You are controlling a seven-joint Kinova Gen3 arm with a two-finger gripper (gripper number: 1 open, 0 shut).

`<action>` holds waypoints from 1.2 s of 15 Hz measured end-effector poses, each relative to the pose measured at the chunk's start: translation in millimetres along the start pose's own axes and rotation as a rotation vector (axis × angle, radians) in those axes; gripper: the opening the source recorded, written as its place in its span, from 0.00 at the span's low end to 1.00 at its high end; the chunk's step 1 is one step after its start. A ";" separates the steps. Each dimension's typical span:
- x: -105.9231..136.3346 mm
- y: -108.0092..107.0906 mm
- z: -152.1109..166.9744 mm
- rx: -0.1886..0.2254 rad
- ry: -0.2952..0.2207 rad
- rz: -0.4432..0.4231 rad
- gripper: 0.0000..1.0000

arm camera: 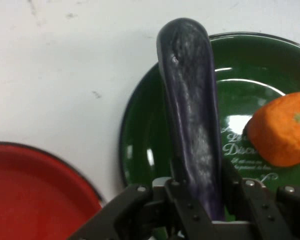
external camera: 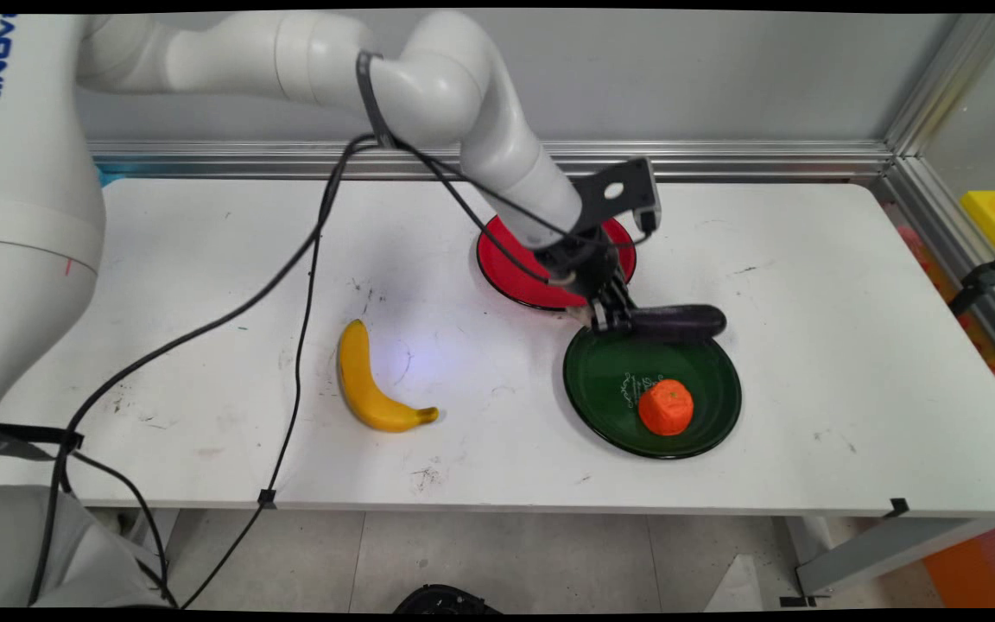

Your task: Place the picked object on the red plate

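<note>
Two plates flank your end effector (external camera: 611, 318), which grips a dark eggplant (external camera: 679, 321) over the green plate (external camera: 601, 389)'s far rim; that plate holds an orange (external camera: 666, 407). Your arm hides part of the red plate (external camera: 506, 268) behind it.

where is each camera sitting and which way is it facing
Main view: fixed above the table's near side, looking down across it to the back wall; shows the white arm, cables and gripper shut on the eggplant.
Hand view: on the hand, looking along the gripper onto the table; its linkage and fingers rise from the bottom edge.
Shared: eggplant, green plate, orange, red plate. Only the main view shows the banana.
</note>
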 end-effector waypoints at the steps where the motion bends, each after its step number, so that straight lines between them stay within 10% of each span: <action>1: 0.8 -5.2 -7.1 0.005 -0.003 0.001 0.00; 18: -78.7 -121.8 -54.4 0.108 -0.081 0.019 0.00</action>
